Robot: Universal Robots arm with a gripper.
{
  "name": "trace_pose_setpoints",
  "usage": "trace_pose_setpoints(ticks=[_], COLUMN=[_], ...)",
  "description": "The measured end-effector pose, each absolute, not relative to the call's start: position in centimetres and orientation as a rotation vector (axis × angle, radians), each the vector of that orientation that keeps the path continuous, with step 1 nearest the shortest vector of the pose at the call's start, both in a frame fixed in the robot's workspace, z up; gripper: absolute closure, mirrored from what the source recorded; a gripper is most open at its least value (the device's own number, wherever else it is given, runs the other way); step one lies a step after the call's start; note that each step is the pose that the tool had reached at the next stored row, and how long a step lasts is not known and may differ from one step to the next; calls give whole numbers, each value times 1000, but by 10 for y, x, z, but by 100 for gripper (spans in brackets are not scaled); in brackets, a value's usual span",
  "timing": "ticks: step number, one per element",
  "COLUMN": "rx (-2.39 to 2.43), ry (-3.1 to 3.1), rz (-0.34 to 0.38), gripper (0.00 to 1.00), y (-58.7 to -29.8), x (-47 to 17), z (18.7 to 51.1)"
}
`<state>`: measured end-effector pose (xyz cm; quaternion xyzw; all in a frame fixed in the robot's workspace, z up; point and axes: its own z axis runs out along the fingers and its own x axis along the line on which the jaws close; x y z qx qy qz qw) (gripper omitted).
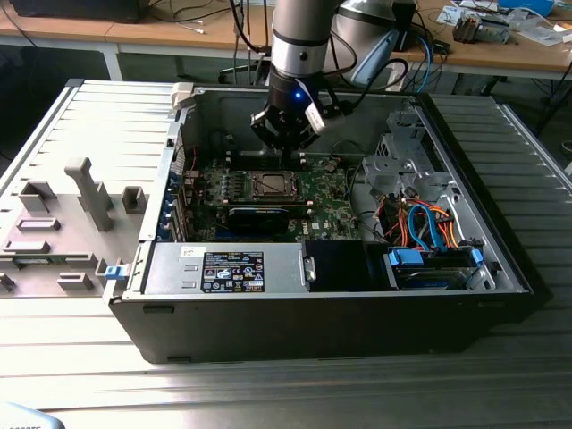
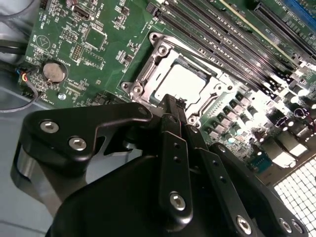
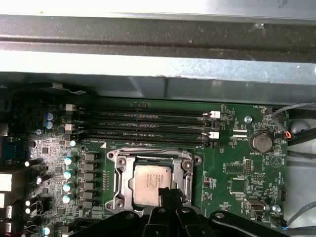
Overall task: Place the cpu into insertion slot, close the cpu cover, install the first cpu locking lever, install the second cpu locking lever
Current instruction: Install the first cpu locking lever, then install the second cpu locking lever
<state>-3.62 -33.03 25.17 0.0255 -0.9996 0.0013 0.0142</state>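
Note:
Inside the open computer case (image 1: 500, 232), the cpu (image 3: 150, 182) (image 2: 181, 81) lies flat in the insertion slot (image 1: 268, 186) on the green board, its pale silver face up. The cpu cover (image 3: 186, 170) (image 2: 148, 69), a silver frame, appears to lie down around the chip. My gripper (image 1: 284, 147) hangs just above the socket's edge. In both wrist views its black fingertips (image 2: 170, 101) (image 3: 168, 193) are pressed together, shut, with nothing seen between them. The fingers hide one corner of the socket.
Long black memory slots (image 3: 148, 123) run beside the socket, and a coin battery (image 3: 260, 142) sits on the board. Blue and orange drive cables (image 1: 420, 228) fill the exterior view's right of the case. A grey fixture tray (image 1: 63, 223) lies outside it on the left.

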Motion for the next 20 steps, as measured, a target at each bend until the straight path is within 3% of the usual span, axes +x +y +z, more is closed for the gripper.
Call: trace_pose_setpoints(ticks=[14, 20], rx=[79, 80], ry=[-3112, -3112], rz=[5, -20], gripper=[89, 89], y=[-335, -359], x=[-36, -36], z=[252, 252])
